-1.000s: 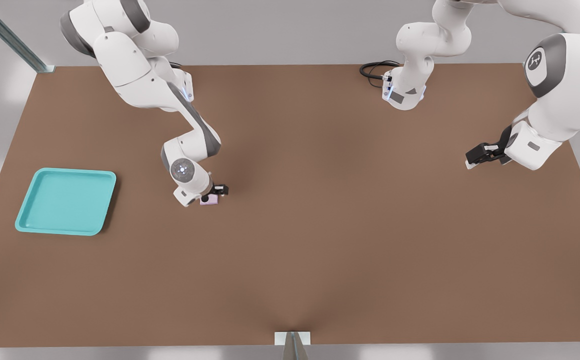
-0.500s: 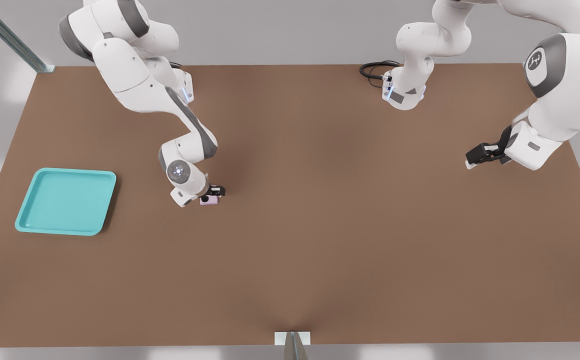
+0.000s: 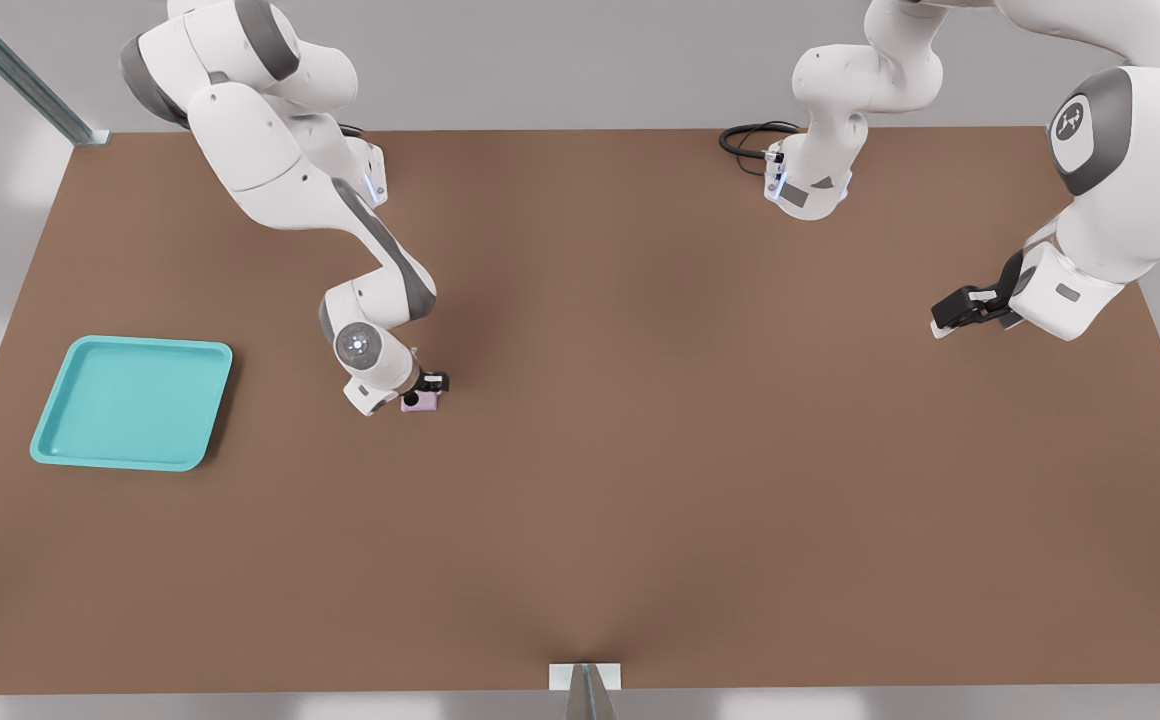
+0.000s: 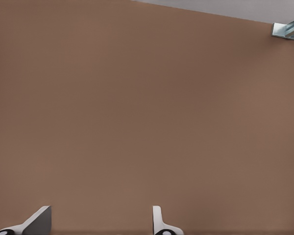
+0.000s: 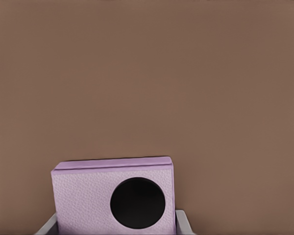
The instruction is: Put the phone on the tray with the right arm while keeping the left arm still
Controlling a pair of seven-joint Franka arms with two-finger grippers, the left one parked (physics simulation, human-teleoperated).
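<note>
Brown table with tray, phone

White jointed right arm, grey bands, glowing wrist disc, black pincer

Lilac phone on table; turquoise tray apart

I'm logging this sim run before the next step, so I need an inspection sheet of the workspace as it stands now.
Surface: flat brown tabletop, no marks seen.
Job's things: small square pink-lilac phone on the tabletop, not on the tray; shallow turquoise plastic tray at the front view's left, nothing in it.
Clutter: nothing seen.
Grippers: working arm's black hand is down at the phone, a finger at each side edge; contact cannot be judged.
Cables: black looped cable at the far edge.
Surroundings: grey walls, metal frame strut at the front view's left.
</note>
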